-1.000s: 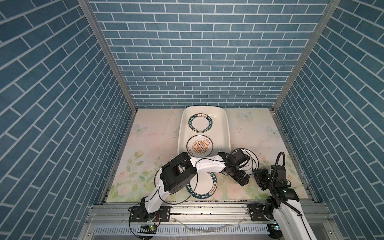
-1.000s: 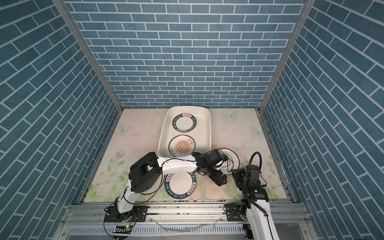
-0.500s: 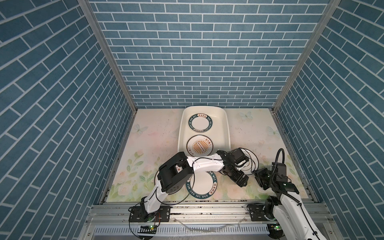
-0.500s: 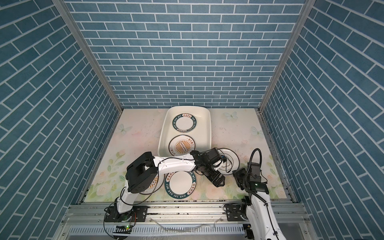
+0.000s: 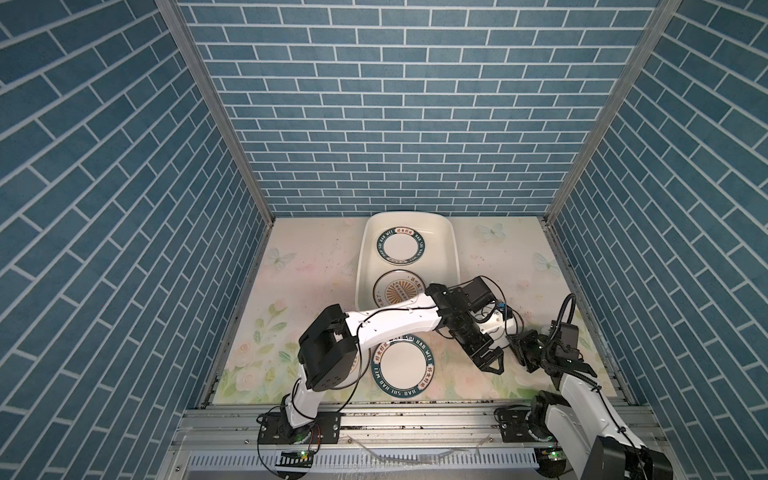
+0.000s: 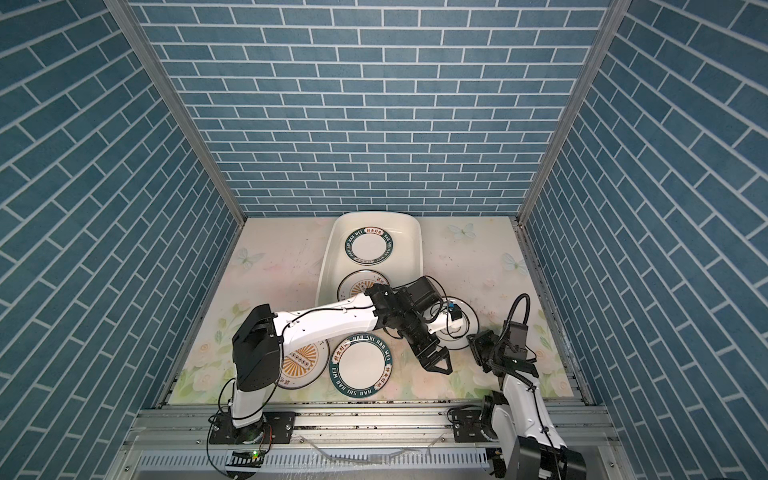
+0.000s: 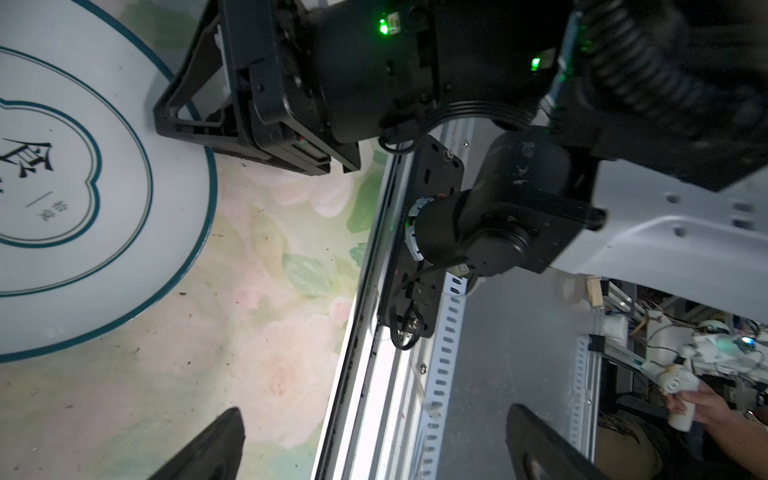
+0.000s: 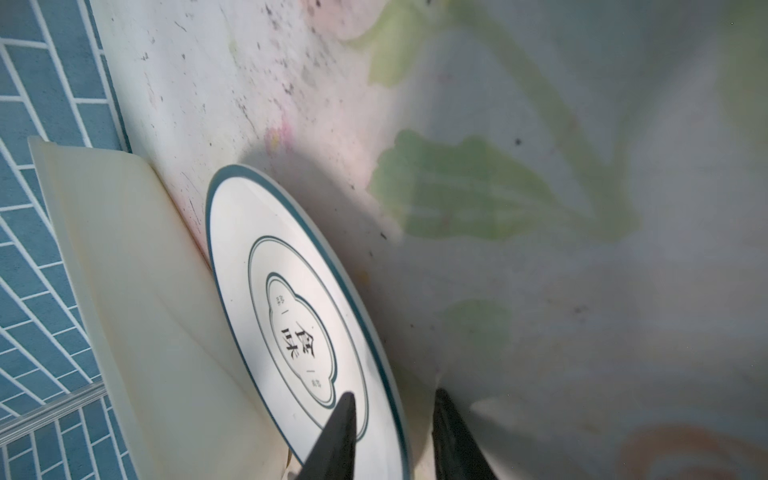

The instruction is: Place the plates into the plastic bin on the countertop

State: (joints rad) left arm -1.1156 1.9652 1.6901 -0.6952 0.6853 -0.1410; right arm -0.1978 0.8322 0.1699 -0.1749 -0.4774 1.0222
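Cream plastic bin [image 5: 362, 266] on the flowered countertop [image 5: 307, 266] holds two plates so far. A green-lettered plate [image 5: 402, 246] lies at the bin's far end and an orange sunburst plate [image 5: 392, 291] at its near end, partly under the left arm. By my count that is two in and three that I can see out.

In front of the bin, toward the robot, a second green-lettered plate [image 5: 402, 371] lies flat and untouched. Off the bin's front left corner, a second sunburst plate [image 6: 303, 361] peeps out from under the left arm's elbow. The quatrefoil plate [image 8: 291, 291] sits just outside the bin's right wall (up against it, by the look of the right wrist view, though I can't be sure they touch).

That looks like the plate in hand. The right gripper [image 8: 395, 392] has one finger over the plate's face and one past its edge, set fairly close. Whether they are biting on the rim I cannot tell. The left gripper [image 5: 491, 365] hangs over bare countertop off the bin's front right corner, fingers spread wide and empty.

I'd judge the job under halfway. The quatrefoil plate has to go over the wall, then the two in front. The bin's floor looks full, so the rest would have to stack.
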